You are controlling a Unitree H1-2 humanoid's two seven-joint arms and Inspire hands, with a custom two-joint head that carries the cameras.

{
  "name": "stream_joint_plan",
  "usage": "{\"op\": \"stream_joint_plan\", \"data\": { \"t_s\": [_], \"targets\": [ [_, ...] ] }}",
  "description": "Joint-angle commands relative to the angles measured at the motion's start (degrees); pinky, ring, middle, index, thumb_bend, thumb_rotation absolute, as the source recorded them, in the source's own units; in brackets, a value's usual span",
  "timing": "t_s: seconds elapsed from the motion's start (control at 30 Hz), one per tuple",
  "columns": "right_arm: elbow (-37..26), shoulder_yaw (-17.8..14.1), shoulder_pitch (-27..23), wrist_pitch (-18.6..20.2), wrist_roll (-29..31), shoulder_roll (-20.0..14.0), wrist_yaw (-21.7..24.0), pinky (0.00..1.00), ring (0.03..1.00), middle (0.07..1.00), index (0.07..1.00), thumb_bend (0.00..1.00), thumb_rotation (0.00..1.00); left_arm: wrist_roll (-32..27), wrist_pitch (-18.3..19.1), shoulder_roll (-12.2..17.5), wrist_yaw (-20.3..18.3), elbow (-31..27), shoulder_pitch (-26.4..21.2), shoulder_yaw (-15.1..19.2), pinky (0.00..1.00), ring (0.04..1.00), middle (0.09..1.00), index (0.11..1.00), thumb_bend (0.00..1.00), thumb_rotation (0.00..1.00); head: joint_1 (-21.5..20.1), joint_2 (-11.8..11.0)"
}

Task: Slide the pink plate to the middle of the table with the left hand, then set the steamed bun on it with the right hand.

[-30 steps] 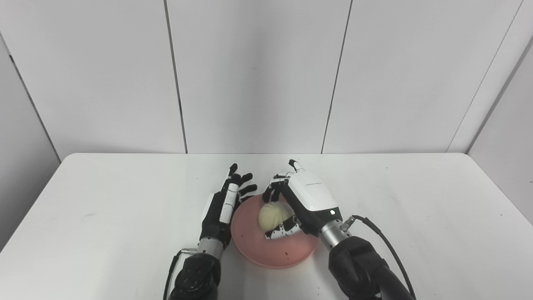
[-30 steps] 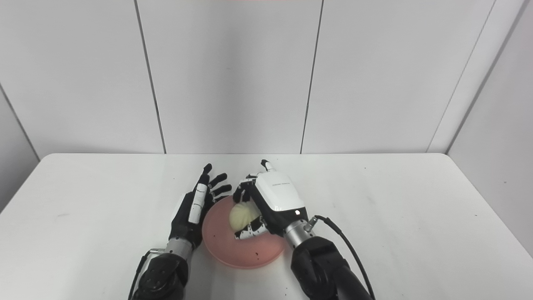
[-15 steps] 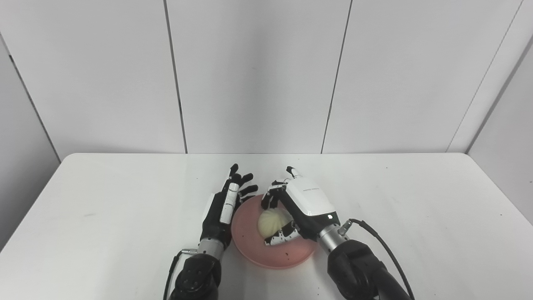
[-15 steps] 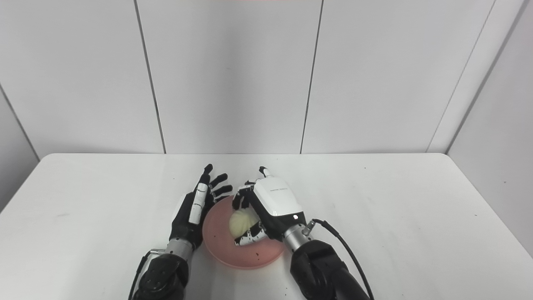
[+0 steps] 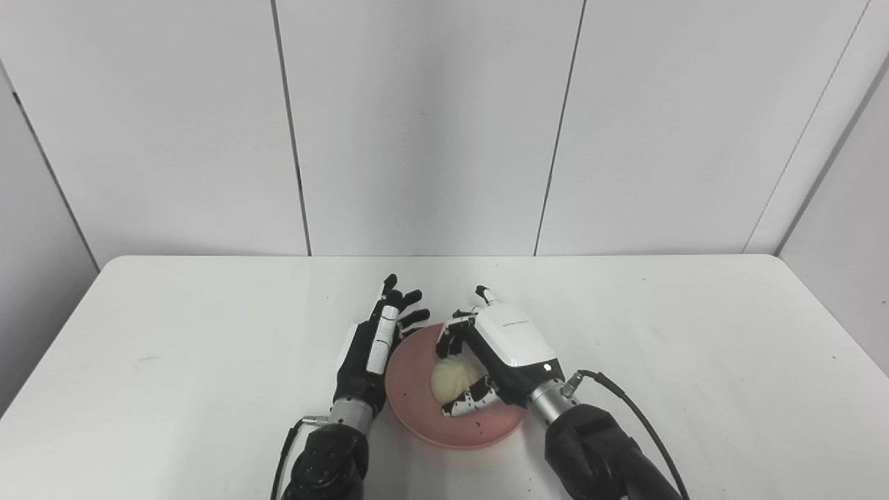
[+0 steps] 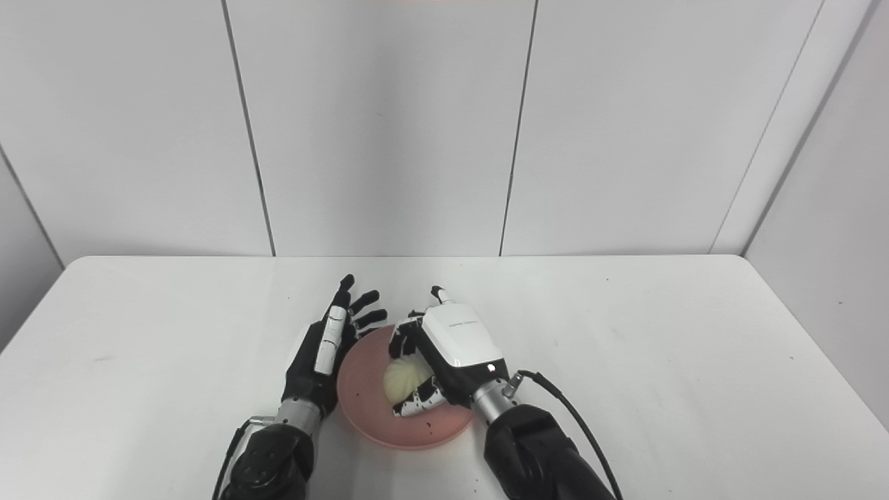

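Pale and soft, the steamed bun (image 5: 455, 376) sits over the pink plate (image 5: 417, 410) centre, cupped by the right hand (image 5: 503, 347) for release; at nine o'clock the left hand (image 5: 371, 344), fingers spread, waits beside the rim.

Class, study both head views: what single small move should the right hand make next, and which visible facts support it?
Probably open the right hand to release the steamed bun. The bun looks low over the middle of the pink plate, with the fingers wrapped around it; whether it touches the plate cannot be told. The left hand waits open beside the plate's left rim.
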Motion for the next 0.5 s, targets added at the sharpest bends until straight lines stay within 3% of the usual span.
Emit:
{"op": "stream_joint_plan", "data": {
  "t_s": [0.0, 0.37, 0.43, 0.47],
  "targets": [
    [-0.51, -0.08, -1.95, -1.7, -0.01, 0.01, -1.0, 1.0, 0.799, 0.497, 0.476, 0.53, 0.0, 0.08, 2.31, -0.19, -0.19, 0.81, 0.7, -0.2, 0.72, 0.793, 0.879, 1.0, 0.76, 0.97, -0.07, 0.04],
    [-0.94, 0.29, -1.68, -0.94, -0.92, -0.68, 0.23, 1.0, 0.817, 0.496, 0.485, 0.53, 0.01, 0.21, 2.36, -0.24, -0.17, 0.73, 0.71, -0.31, 0.72, 0.784, 0.88, 1.0, 0.76, 0.97, -0.24, 0.1],
    [-1.49, 0.32, -1.62, -0.71, -0.97, -0.92, 0.88, 1.0, 0.83, 0.57, 0.492, 0.52, 0.13, 0.39, 2.29, -0.18, -0.11, 0.68, 0.72, -0.41, 0.72, 0.779, 0.881, 1.0, 0.75, 0.98, -0.29, 0.11],
    [-1.84, 0.26, -1.58, -0.54, -0.8, -1.01, 1.35, 1.0, 0.835, 0.591, 0.544, 0.66, 0.19, 0.46, 2.12, -0.15, -0.07, 0.8, 0.68, -0.44, 0.71, 0.777, 0.884, 1.0, 0.76, 0.98, -0.29, 0.11]
  ]
}}
